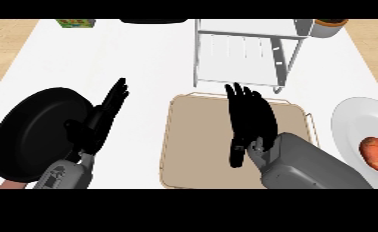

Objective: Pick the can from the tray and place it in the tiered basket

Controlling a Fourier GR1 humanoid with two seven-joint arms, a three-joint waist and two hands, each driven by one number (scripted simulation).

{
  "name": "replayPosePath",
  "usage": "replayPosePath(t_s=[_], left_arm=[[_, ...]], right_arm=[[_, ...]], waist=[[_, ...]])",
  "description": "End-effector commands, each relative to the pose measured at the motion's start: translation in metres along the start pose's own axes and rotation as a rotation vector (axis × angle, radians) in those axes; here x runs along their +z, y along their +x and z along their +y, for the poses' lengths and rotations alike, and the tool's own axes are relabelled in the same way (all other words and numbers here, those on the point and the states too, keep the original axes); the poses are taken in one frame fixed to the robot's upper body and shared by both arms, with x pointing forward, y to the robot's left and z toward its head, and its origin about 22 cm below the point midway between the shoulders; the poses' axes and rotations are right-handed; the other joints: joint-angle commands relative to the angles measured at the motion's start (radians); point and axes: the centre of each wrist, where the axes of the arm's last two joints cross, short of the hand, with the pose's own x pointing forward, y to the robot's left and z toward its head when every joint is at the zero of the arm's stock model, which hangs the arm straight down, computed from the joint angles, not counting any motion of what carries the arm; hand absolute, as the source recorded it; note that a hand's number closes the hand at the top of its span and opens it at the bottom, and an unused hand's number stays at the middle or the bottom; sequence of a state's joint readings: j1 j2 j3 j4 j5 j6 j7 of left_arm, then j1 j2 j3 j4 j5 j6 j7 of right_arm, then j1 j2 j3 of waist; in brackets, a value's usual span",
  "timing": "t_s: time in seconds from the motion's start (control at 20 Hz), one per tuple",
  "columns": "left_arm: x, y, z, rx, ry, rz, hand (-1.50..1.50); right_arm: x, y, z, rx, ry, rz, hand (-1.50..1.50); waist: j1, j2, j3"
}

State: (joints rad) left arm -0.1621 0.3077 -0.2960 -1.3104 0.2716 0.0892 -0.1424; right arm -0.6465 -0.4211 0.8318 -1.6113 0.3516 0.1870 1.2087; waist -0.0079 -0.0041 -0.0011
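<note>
A beige tray (193, 146) lies at the counter's middle. My right hand (252, 120) hovers over the tray's centre and right part, open, with fingers straight and pointing away from me. No can shows anywhere; whatever sits beneath that hand is hidden. Just beyond the tray stands the white wire tiered basket (244, 51), and my right fingertips end close to its front rail. My left hand (98, 118) rests open at the left, fingers up, beside a black pan.
A round black pan (37, 126) sits at the left edge. On the right is a white plate (351, 121) carrying an orange-red item (370, 151). A green box (75, 23), a dark object (153, 21) and a jar (327, 27) line the back.
</note>
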Motion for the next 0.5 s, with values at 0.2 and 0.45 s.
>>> replayPosePath(t_s=[0.2, 0.45], left_arm=[[-0.001, -0.005, -0.006, 0.010, -0.004, -0.001, 0.00], [0.000, -0.005, -0.006, 0.000, 0.006, -0.018, 0.00]], right_arm=[[-0.015, -0.022, 0.020, 0.022, 0.021, 0.263, -1.50], [0.000, -0.026, 0.041, -0.007, 0.034, 0.236, -1.50]], waist=[[0.001, 0.002, 0.000], [-0.001, 0.002, 0.000]])
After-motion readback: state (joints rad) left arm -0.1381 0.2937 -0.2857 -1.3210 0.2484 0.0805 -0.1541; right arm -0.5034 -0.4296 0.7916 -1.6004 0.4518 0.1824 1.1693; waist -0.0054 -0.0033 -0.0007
